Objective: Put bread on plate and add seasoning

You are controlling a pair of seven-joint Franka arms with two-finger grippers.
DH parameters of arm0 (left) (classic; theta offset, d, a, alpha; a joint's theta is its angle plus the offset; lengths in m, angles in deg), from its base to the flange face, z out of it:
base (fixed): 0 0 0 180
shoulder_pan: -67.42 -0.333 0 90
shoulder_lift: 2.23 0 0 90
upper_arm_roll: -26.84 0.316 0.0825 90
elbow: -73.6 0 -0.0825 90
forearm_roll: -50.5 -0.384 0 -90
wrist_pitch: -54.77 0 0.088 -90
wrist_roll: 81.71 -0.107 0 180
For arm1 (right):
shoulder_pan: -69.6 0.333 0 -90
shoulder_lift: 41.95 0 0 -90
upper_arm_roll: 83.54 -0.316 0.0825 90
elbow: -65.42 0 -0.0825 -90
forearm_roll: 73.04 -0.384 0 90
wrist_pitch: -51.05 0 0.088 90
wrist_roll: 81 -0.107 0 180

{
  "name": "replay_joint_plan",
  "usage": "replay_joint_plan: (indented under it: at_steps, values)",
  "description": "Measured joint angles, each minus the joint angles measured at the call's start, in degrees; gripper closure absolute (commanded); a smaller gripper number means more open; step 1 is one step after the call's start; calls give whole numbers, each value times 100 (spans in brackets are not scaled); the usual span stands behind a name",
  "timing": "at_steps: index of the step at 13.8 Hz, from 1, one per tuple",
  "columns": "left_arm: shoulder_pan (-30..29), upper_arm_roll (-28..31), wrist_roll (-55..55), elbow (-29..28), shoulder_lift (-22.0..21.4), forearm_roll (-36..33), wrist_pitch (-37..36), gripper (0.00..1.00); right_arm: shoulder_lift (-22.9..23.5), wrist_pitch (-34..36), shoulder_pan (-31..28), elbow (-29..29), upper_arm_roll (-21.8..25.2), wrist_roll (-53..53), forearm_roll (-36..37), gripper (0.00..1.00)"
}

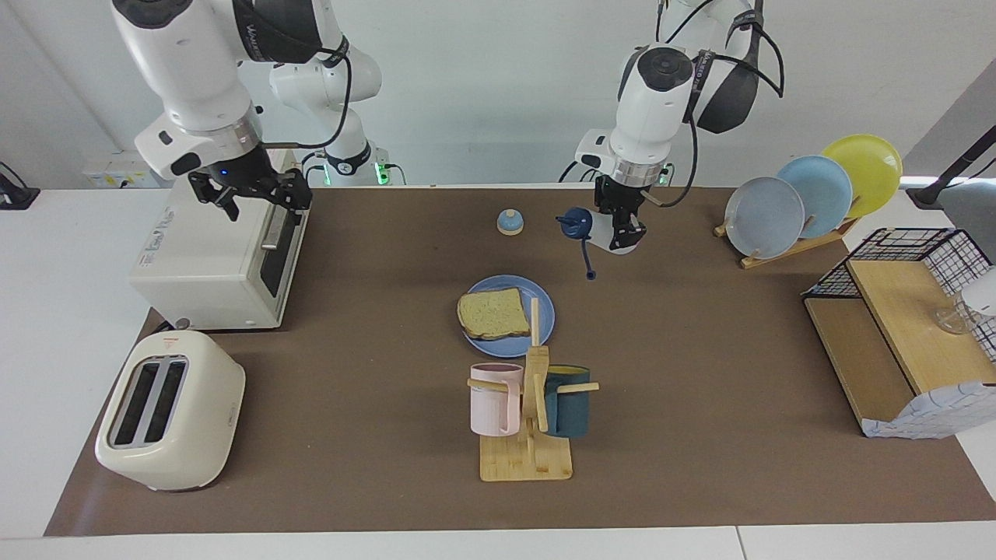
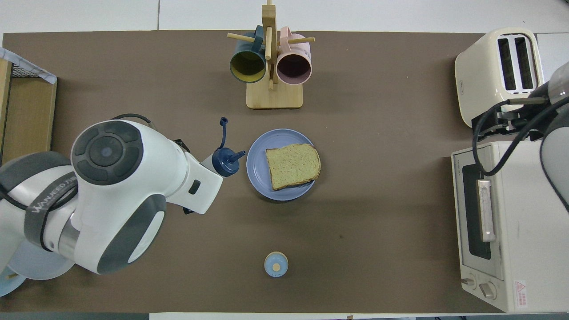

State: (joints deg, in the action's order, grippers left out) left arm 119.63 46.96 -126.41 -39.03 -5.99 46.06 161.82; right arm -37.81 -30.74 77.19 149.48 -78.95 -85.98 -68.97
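Bread [image 1: 492,313]: one squarish slice, pale yellow-tan crumb, darker brown crust, lying flat on the plate [image 1: 545,306] toward the right arm's side of it. Plate: round, flat, medium blue, mid-table, between the small domed bell [image 1: 510,222], which is nearer the robots, and the wooden mug stand [image 1: 527,459], which is farther; in the facing view the stand's upright post crosses part of the rim. Seasoning [image 1: 590,230]: small whitish translucent bottle with a dark navy cap [image 2: 225,160], nozzle exposed, the flip lid dangling on its strap below. The bottle is tipped on its side with the cap pointing toward the plate, held up over bare table mat just beside the plate's rim, on the left arm's side; not over the bread. Left gripper [image 1: 622,225]: clamped on the bottle's body; most of that body is hidden by the fingers, and in the overhead view the arm's wrist covers most of the gripper. Right gripper [image 1: 257,194]: fingers spread wide, nothing between them, raised over the toaster oven [image 1: 210,249] at the right arm's end; in the overhead view it is plainly visible near the frame's right edge.
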Motion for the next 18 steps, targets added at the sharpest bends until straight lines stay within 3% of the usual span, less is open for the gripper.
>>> replay_joint_plan:
  at_steps: [6, 16, 18]
  values:
    - [757, -202, 1076, 544, 805, -1324, -830, 100, -16, -12, -157, 175, 21, 118, -75, 0]
    - [1400, -207, 1433, 1498, 2592, -2880, -2245, 100, -148, -303, -194, 597, 36, 251, -221, 0]
    - [1403, -202, 1433, 1680, 2773, -3111, -2420, 100, -203, -203, -196, 633, 53, 302, -222, 0]
